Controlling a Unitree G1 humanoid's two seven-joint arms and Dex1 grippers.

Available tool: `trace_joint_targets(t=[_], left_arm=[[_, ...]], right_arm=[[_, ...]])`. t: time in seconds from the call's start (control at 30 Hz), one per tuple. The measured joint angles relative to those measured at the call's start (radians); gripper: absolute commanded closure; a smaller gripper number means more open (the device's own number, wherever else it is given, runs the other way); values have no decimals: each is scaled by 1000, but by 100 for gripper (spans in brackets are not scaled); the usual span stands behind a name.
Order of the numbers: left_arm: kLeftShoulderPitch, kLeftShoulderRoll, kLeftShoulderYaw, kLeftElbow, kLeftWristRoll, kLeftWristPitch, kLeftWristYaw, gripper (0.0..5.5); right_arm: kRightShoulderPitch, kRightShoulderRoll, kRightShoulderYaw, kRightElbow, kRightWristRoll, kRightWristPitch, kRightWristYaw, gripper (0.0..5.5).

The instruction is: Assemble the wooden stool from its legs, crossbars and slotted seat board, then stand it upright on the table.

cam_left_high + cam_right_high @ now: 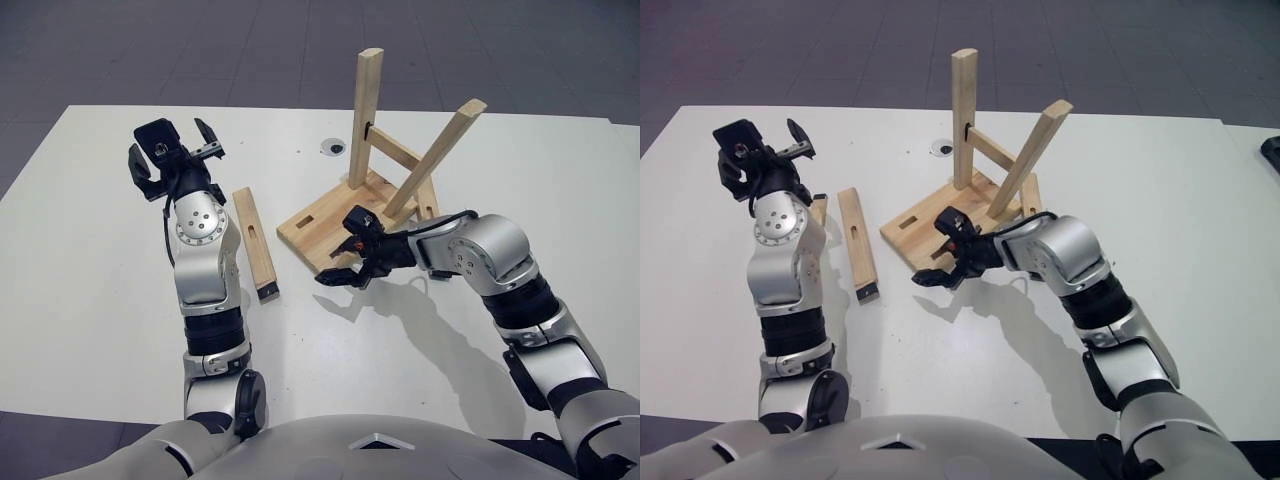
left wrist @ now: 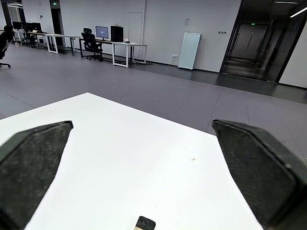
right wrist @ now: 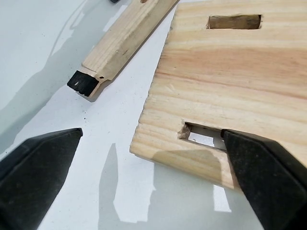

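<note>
The right hand, fingers spread and empty, is hovering at the seat board's nearest corner, by an empty slot. The loose leg is lying at its nine o'clock on the counter, long axis running six to twelve. The left hand, also spread, is hanging at the leg's eleven o'clock.

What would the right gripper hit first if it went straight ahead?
Probably the seat board, at its near corner by an empty slot; the right gripper aims there, fingers open. Depth is unclear.
</note>
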Motion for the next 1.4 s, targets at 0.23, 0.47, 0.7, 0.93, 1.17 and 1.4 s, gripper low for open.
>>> trace_joint_targets(t=[0.23,0.47,0.7,0.93,1.17,1.4], left_arm=[[-5,-1,3,14,0,-1,2,10],[-17,1,7,25,-1,-1,1,10],[-17,2,9,36,-1,-1,2,10],[-17,0,9,38,-1,-7,8,10],[-20,1,10,54,-1,-13,8,10],[-31,4,8,69,-1,-20,0,10]], right_arm=[[-93,-20,120,73,-85,-65,53,13],[-89,-187,283,-24,-163,-286,307,13],[-78,-415,413,-79,-418,-680,556,13],[-129,-512,436,78,-783,-1052,603,13],[-135,-415,372,193,-960,-1164,525,13],[-75,-379,272,195,-993,-1156,488,13]])
